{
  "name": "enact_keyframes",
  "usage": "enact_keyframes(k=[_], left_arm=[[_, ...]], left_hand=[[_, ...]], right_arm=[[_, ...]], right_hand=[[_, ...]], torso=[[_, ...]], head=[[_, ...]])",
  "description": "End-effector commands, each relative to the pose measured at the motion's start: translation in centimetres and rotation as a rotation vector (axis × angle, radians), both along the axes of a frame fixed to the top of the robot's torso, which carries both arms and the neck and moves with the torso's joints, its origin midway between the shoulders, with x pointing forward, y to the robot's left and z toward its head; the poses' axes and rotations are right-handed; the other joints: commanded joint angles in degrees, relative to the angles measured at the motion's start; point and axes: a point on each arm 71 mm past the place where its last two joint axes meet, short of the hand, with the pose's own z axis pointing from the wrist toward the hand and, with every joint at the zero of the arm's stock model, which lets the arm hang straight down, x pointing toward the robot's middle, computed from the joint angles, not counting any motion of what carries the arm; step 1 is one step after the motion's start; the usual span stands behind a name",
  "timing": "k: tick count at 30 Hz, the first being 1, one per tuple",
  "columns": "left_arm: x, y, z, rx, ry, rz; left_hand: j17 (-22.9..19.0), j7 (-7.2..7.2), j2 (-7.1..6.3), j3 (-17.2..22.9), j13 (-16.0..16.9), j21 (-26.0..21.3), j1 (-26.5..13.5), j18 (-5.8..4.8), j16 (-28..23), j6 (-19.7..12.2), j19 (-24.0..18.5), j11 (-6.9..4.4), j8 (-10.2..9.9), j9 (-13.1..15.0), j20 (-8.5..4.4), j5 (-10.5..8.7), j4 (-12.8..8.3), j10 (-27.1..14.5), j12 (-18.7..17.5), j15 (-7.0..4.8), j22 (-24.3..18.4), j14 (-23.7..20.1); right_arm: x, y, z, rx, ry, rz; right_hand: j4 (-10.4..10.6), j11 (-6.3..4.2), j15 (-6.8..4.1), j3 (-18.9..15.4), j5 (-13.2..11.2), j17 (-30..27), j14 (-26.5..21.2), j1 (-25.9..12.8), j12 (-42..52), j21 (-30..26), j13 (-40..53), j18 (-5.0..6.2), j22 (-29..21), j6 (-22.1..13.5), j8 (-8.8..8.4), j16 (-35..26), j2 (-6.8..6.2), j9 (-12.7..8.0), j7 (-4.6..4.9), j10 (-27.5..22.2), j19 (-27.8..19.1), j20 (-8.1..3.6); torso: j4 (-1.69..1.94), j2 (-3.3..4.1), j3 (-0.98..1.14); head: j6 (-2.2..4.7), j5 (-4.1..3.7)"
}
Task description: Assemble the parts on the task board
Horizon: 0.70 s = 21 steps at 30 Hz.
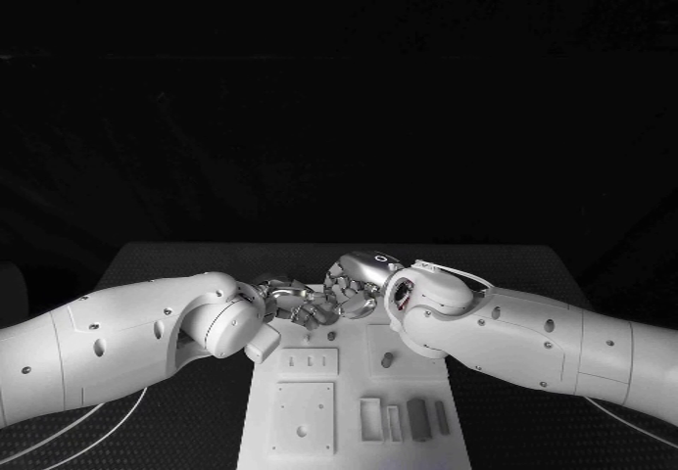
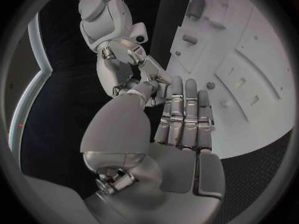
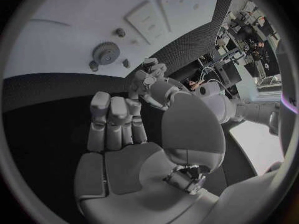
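Both hands — left and right — meet fingertip to fingertip over the far end of the board, any pinched part untellable, while small grey parts lie near its front — likely light, stiff, best pinched by the sides.

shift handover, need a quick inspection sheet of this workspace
surface: black table, a white task board lying on its middle.
job's things: grey parts lie side by side near the board's close edge; a gear sits on the board in the right wrist view.
clutter: nothing seen.
hands: left hand and right hand meet fingertip to fingertip above the board's far end; whether either holds a part cannot be told.
cables: thin pale cables curve over the table under the left arm.
surroundings: dark behind the table.
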Motion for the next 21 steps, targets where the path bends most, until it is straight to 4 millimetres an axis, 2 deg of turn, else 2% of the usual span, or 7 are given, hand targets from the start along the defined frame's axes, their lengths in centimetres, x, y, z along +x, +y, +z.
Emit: enact_keyframes(k=[1, 2, 4, 5, 11, 15, 21], left_arm=[[-0.2, -0.63, 0.17, -0.013, -0.003, -0.041], [-0.21, -0.63, 0.17, -0.013, -0.003, -0.042], [-0.2, -0.65, 0.17, -0.014, -0.004, -0.041], [-0.19, -0.66, 0.18, -0.014, -0.005, -0.042], [-0.1, -0.59, 0.19, -0.014, -0.011, -0.031], [-0.01, -0.48, 0.15, -0.013, -0.016, -0.017], [0.03, -0.4, 0.11, -0.011, -0.019, -0.006]], left_hand=[[-0.3, -0.17, 0.61, 2.4, 0.2, 0.5, -2.7, -0.43, 0.7, 0.4, -0.3, 0.23, 0.4, 0.3, 0.04, 0.25, -4.1, -0.1, 0.7, 0.12, 1.0, -0.3], [-0.3, -0.15, 1.06, 3.1, 0.2, 0.6, -3.8, -0.43, 0.8, 0.4, -0.3, 0.24, 0.3, 0.4, 0.11, 0.24, -4.9, -0.1, 0.9, 0.13, 1.0, -0.3], [-0.7, -0.16, 2.0, 6.5, 0.3, 1.1, -8.7, -0.43, 1.3, 0.7, -0.2, 0.23, 0.3, 0.7, 0.18, 0.11, -10.2, -0.2, 1.5, 0.13, 1.0, -0.3], [-0.8, -0.21, 2.27, 7.7, 0.3, 1.3, -9.9, -0.43, 1.5, 0.7, -0.3, 0.18, 0.3, 0.9, 0.14, 0.05, -11.9, -0.3, 1.7, 0.11, 1.1, -0.3], [-0.9, -0.7, 5.56, 10.7, 0.4, 2.0, -12.1, -0.43, 2.3, 1.9, -0.3, -0.28, 0.9, 1.5, 0.19, 0.1, -15.6, 0.5, 2.6, -0.2, 1.1, 0.3], [-0.8, -0.98, 6.68, 11.5, 0.6, 2.4, -13.1, -0.43, 2.9, 2.5, -0.2, -0.58, 1.3, 1.9, 0.14, 0.36, -16.8, 1.1, 3.1, -0.47, 1.1, 0.8], [-0.6, -1.48, 8.57, 12.4, 0.8, 3.2, -15.5, -0.43, 4.1, 3.6, -0.1, -1.03, 2.0, 2.8, -0.08, 2.54, -19.3, 1.9, 4.0, -0.96, 1.1, 1.3]], right_arm=[[-0.14, 0.2, -0.13, -0.008, 0.005, 0.015], [-0.15, 0.21, -0.13, -0.008, 0.006, 0.016], [-0.16, 0.22, -0.13, -0.009, 0.006, 0.017], [-0.17, 0.23, -0.14, -0.009, 0.006, 0.017], [-0.13, 0.17, -0.17, -0.011, 0.008, 0.016], [-0.11, 0.17, -0.22, -0.012, 0.009, 0.015], [-0.1, 0.11, -0.33, -0.009, 0.013, 0.014]], right_hand=[[-0.1, -0.1, -0.16, 0.3, 0.3, 0.0, 0.4, -0.2, -0.1, 0.2, 0.0, 1.71, -0.1, 3.6, 0.37, 0.1, 0.37, 1.3, 2.51, 0.3, 0.4, -0.03], [-0.1, -0.1, -0.16, 0.3, 0.3, -0.1, 0.4, -0.2, -0.1, 0.2, 0.0, 1.71, -0.1, 3.6, 0.37, 0.1, 0.37, 1.3, 2.51, 0.3, 0.4, -0.03], [-0.1, -0.1, -0.16, 0.3, 0.3, -0.1, 0.4, -0.2, -0.1, 0.2, 0.0, 1.71, -0.1, 3.6, 0.37, 0.1, 0.38, 1.3, 2.51, 0.4, 0.4, -0.03], [-0.1, -0.1, -0.16, 0.3, 0.3, -0.1, 0.4, -0.2, -0.1, 0.2, 0.0, 1.71, -0.1, 3.6, 0.36, 0.1, 0.38, 1.3, 2.51, 0.4, 0.4, -0.03], [-0.1, -0.1, -0.16, 0.3, 0.3, -0.1, 0.4, -0.2, -0.1, 0.2, 0.0, 1.71, -0.1, 3.6, 0.35, 0.1, 0.37, 1.3, 2.51, 0.4, 0.4, -0.02], [-0.1, -0.1, -0.16, 0.3, 0.3, -0.1, 0.4, -0.2, -0.1, 0.2, 0.0, 1.71, -0.1, 3.6, 0.34, 0.0, 0.34, 1.3, 2.51, 0.4, 0.4, -0.02], [-0.1, -0.09, -0.16, 0.3, 0.3, -0.1, 0.4, -0.3, -0.1, 0.2, 0.0, 1.71, -0.1, 3.6, 0.31, 0.0, 0.28, 1.3, 2.53, 0.4, 0.4, -0.02]], torso=[[0.01, 0.0, 0.02], [0.01, 0.0, 0.02], [0.03, 0.0, 0.02], [0.04, 0.0, 0.01], [0.02, -0.01, -0.02], [0.01, 0.01, -0.02], [0.02, 0.01, -0.02]], head=[[0.0, -0.02], [0.0, -0.04], [0.03, -0.06], [-0.03, -0.06], [-0.09, -0.07], [-0.1, -0.09], [-0.16, -0.18]])
